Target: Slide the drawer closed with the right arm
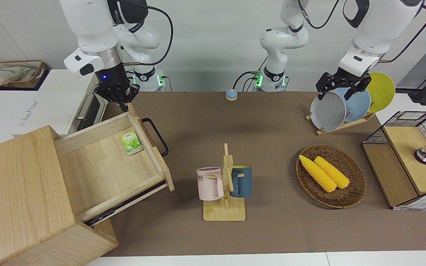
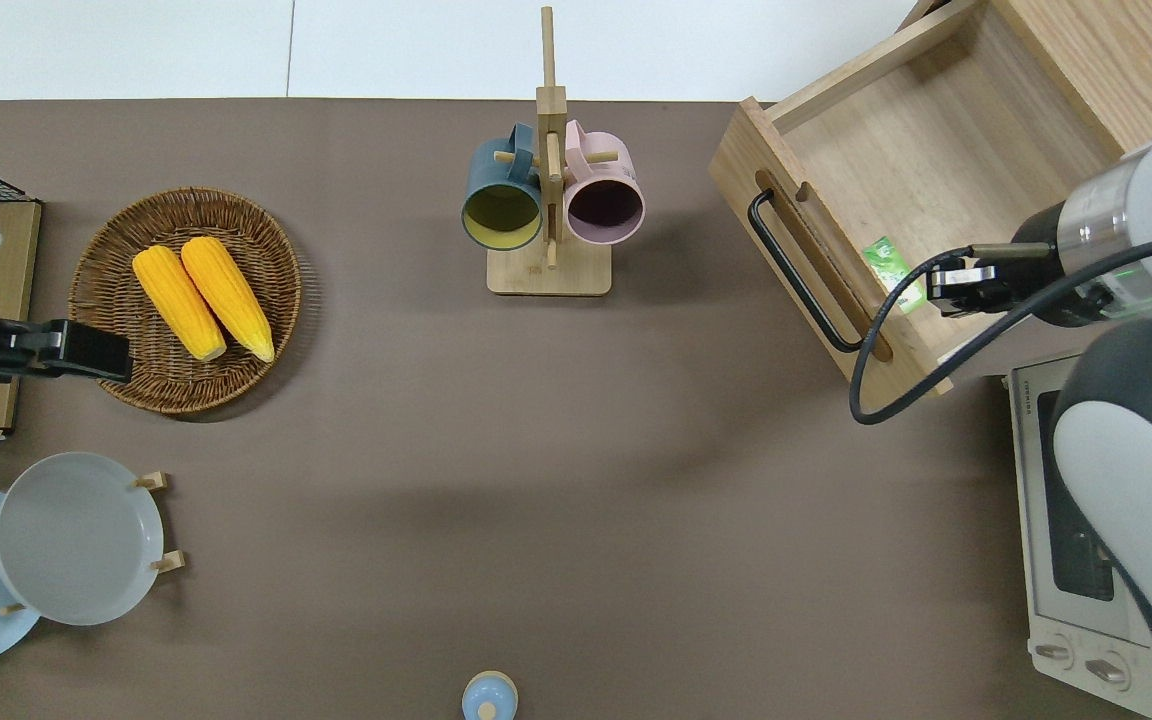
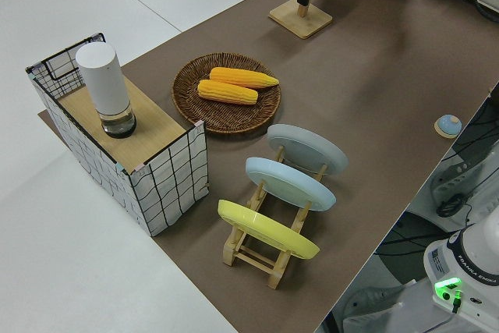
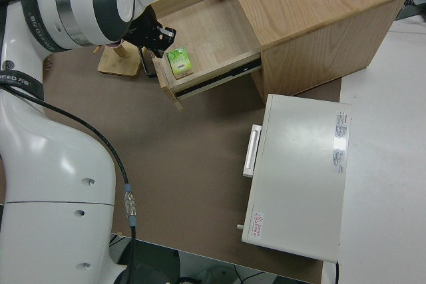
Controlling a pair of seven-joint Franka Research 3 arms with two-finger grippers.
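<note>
The drawer (image 1: pixel 98 166) stands pulled far out of the light-wood cabinet (image 1: pixel 17 199), its black bar handle (image 1: pixel 156 136) facing the table's middle. It also shows in the overhead view (image 2: pixel 946 140) and the right side view (image 4: pixel 206 21). A green packet (image 1: pixel 131 142) lies inside, next to the front panel. My right gripper (image 1: pixel 124 106) is shut and empty. In the overhead view it (image 2: pixel 936 290) is over the drawer's corner nearest the robots, beside the packet (image 2: pixel 891 262). The left arm is parked, its gripper (image 1: pixel 337 92) open.
A white oven (image 1: pixel 50 99) stands beside the drawer, nearer to the robots. A mug rack (image 1: pixel 226 184) with two mugs is mid-table. A wicker basket (image 1: pixel 361 184) holds two corn cobs. A plate rack (image 1: pixel 342 107), a wire-mesh box (image 1: pixel 405 162) and a small blue bell (image 1: pixel 231 95) are also here.
</note>
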